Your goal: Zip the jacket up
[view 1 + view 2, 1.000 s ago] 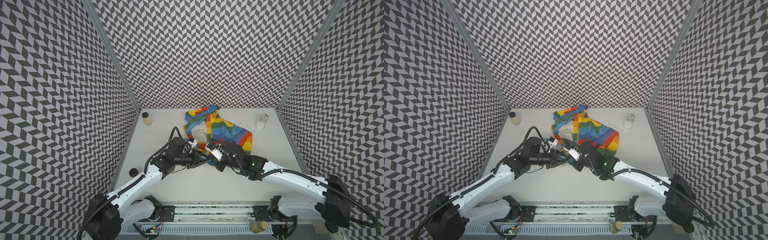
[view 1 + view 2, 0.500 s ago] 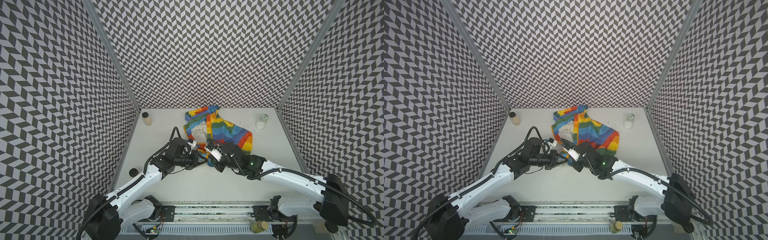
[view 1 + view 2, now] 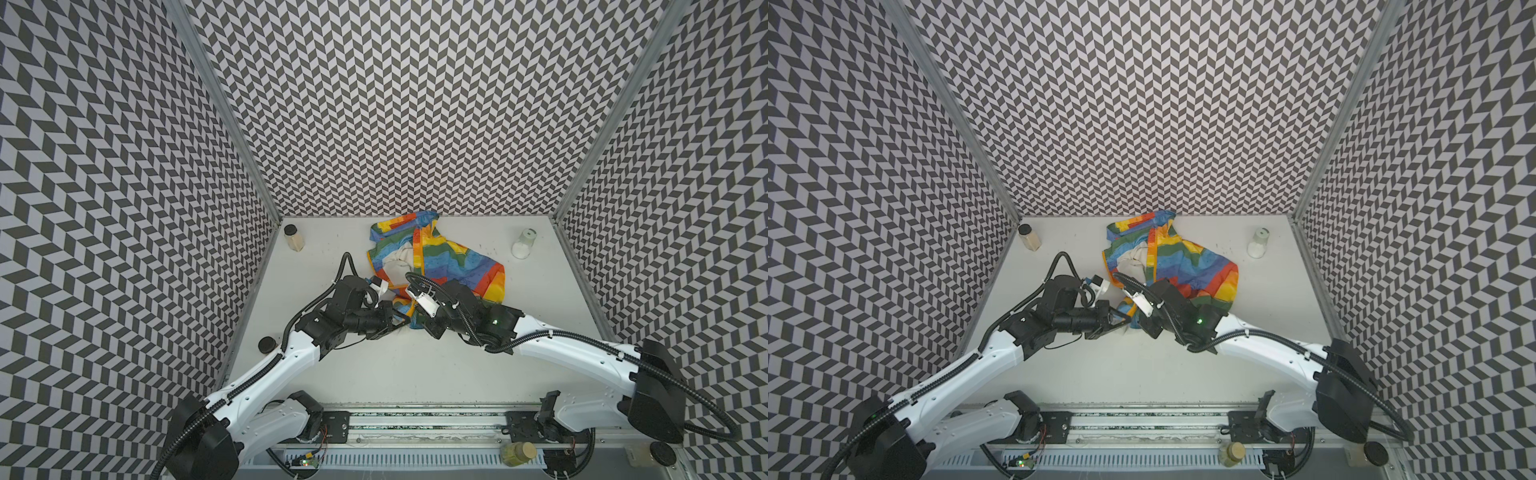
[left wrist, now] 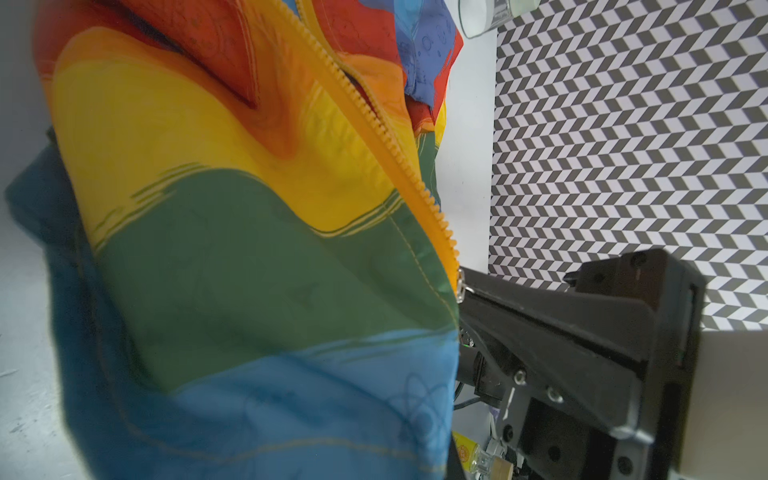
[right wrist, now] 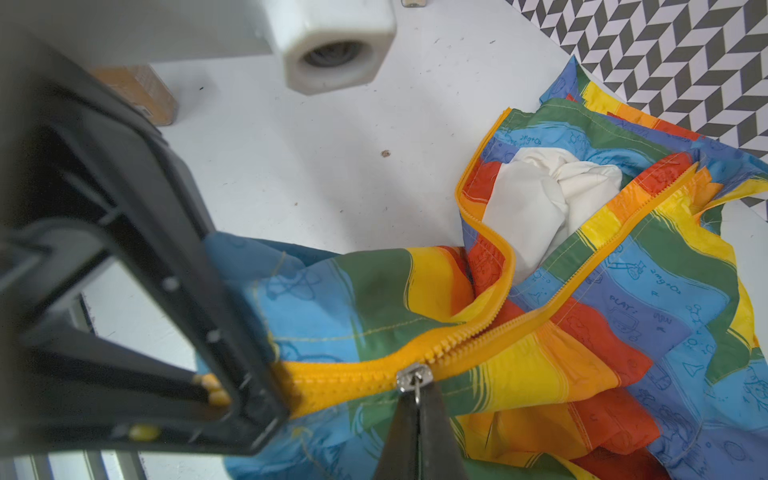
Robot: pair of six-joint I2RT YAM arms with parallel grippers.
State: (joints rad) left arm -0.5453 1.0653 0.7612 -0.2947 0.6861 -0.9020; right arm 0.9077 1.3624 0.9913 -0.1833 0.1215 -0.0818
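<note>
The jacket [image 3: 440, 257] lies crumpled on the table [image 3: 374, 374]. The left gripper [image 5: 270, 374] clamps its bottom hem, and the right gripper [image 5: 417, 397] pinches the zipper pull [image 5: 415, 384]. The tiny pull could slip free, or slack fabric could jam the teeth.

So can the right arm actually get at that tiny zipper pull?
Seemingly yes: the right tool is already shut on the zipper pull, nothing covering it, while the left tool pins the jacket hem beside it.

Chevron-patterned walls [image 3: 395, 104] box in three sides here, black and white all over (metal posts [image 3: 222, 108] at the corners), pale table [image 3: 415, 374] evenly lit.
</note>
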